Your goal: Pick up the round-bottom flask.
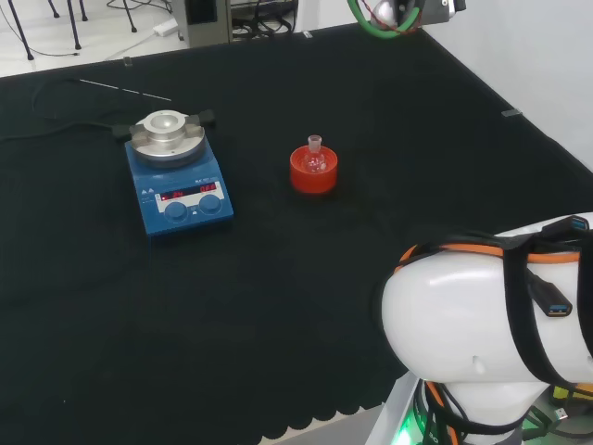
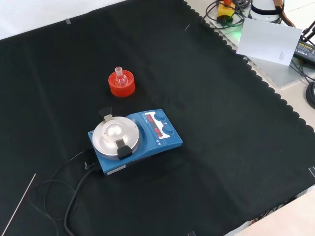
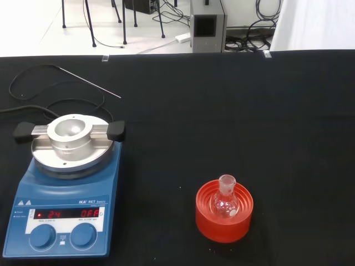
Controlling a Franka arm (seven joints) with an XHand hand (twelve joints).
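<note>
In the head view's foreground at lower right bulks the white arm link (image 1: pixel 491 324). Farther off, left of centre, a blue hotplate stirrer with a round metal top (image 1: pixel 176 176) rests on the black-clothed surface (image 1: pixel 278 306). The small clear glass round-bottom flask (image 1: pixel 315 156) stands upright in a red ribbed ring stand (image 1: pixel 313 171) at mid-frame. Whether the fingers are wide or narrow cannot be told.

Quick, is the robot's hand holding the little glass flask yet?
Hand: cannot be told. The round-bottom flask sits untouched in its red ribbed stand.
</note>
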